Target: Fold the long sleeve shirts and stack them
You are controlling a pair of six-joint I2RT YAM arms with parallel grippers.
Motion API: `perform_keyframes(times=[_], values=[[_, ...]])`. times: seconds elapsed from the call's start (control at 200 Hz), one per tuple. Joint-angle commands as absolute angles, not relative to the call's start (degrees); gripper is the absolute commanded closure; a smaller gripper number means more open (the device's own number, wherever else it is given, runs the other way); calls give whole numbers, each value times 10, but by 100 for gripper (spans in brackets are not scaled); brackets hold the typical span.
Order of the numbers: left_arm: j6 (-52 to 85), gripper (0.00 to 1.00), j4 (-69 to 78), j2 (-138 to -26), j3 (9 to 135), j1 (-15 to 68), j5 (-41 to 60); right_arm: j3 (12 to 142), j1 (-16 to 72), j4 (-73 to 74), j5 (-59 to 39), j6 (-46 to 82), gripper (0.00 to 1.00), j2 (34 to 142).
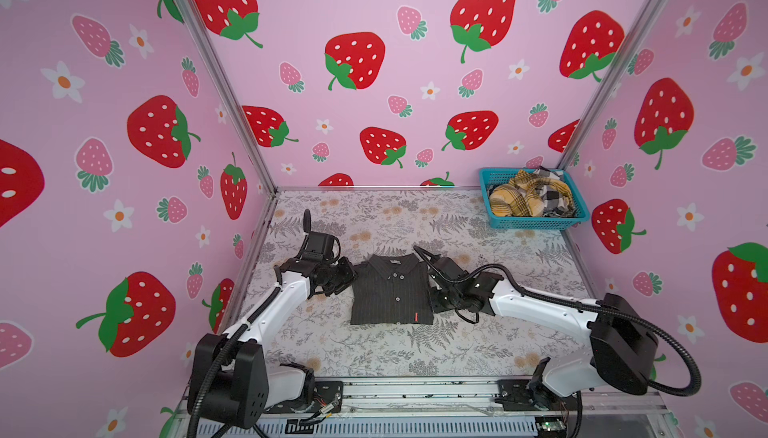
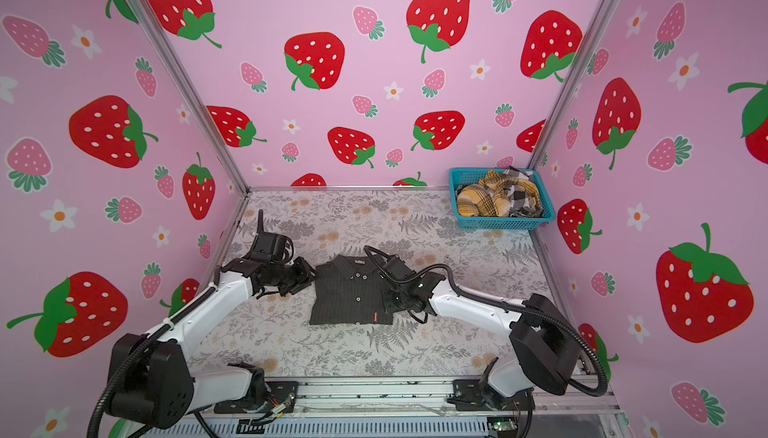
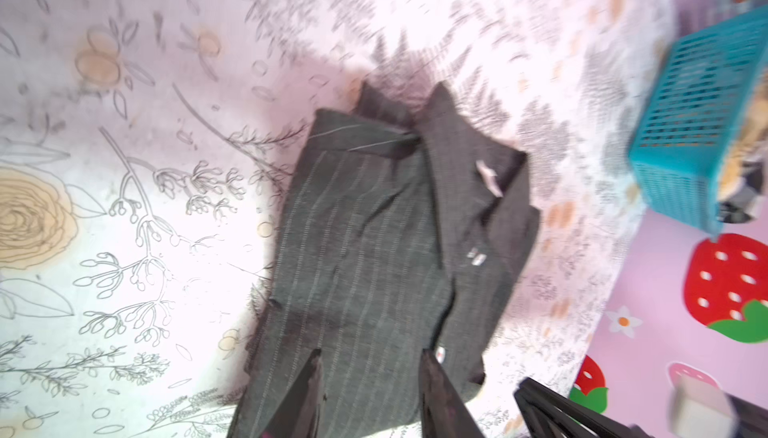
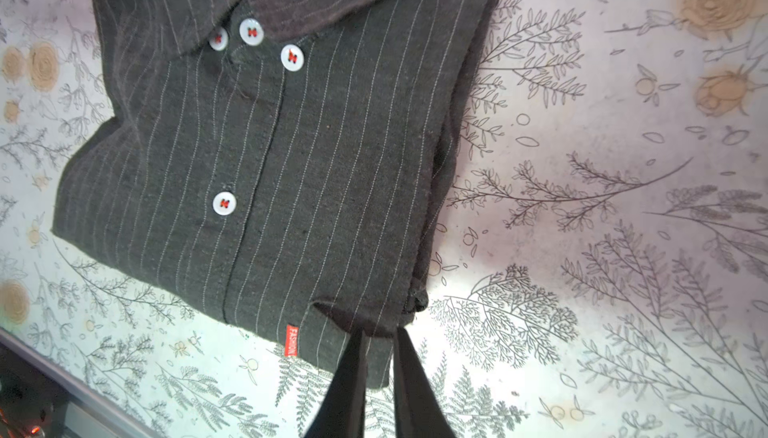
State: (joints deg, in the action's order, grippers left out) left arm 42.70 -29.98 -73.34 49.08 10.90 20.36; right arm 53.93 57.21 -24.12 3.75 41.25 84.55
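A dark charcoal pinstriped long sleeve shirt (image 1: 390,290) (image 2: 351,294) lies folded into a rectangle at mid-table, collar toward the back and buttons up. My left gripper (image 1: 347,276) (image 2: 305,276) is at its left shoulder edge. In the left wrist view its fingers stand apart over the striped cloth (image 3: 374,249), so this gripper (image 3: 372,355) is open. My right gripper (image 1: 434,297) (image 2: 388,303) is at the shirt's right edge. In the right wrist view its tips (image 4: 381,332) hover above the front corner of the shirt (image 4: 270,166), with a narrow gap between the fingers.
A teal mesh basket (image 1: 536,222) (image 2: 503,222) (image 3: 698,124) stands in the back right corner. It holds a crumpled mustard-yellow plaid shirt (image 1: 519,195) and a black-and-white check shirt (image 1: 552,197). Strawberry-print walls close in three sides. A metal rail runs along the front edge.
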Motion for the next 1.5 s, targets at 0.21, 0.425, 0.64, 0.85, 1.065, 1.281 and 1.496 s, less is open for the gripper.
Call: perform_keyframes(times=[0.21,0.425,0.64,0.85,1.065,1.281,1.496], values=[[448,72,-261,-899,635,114,269,754,535,-227,57,361,82,998],[455,76,-248,-997,684,124,262,819,526,-200,25,355,86,1106],[455,79,-249,-1086,710,121,242,774,527,-142,0,366,87,1141],[463,82,-236,-1138,710,120,247,740,526,-123,0,364,88,1156],[464,68,-248,-1074,693,117,254,757,523,-154,32,353,88,1117],[430,57,-301,-985,696,90,221,772,493,-207,61,344,87,1066],[426,61,-280,-1015,674,67,244,748,477,-193,46,340,87,1076]])
